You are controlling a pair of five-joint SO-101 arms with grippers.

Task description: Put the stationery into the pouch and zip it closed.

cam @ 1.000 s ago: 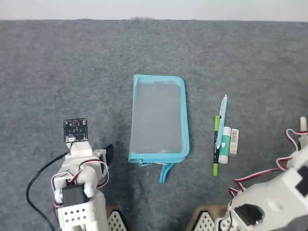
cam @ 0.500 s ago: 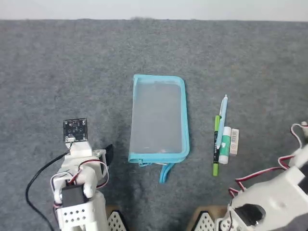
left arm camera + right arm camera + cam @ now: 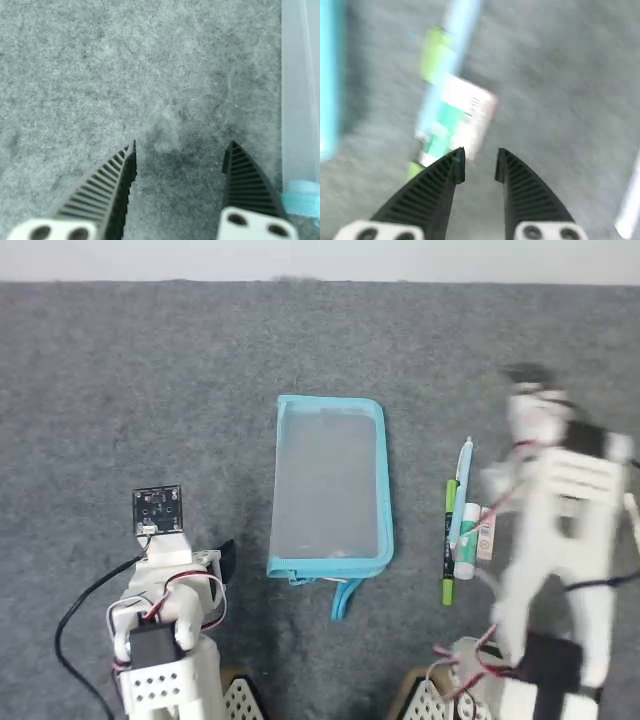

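Several stationery pieces point(image 3: 451, 117) lie just ahead of the right claw point(image 3: 479, 156).

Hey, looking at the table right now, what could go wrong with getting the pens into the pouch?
1. The pen, green marker, white tube and eraser lie packed side by side, so the right gripper, its jaws only narrowly apart, may pinch two or scatter them.
2. The pouch lies flat and unheld, with the left gripper beside it; pushing an item in may slide it.
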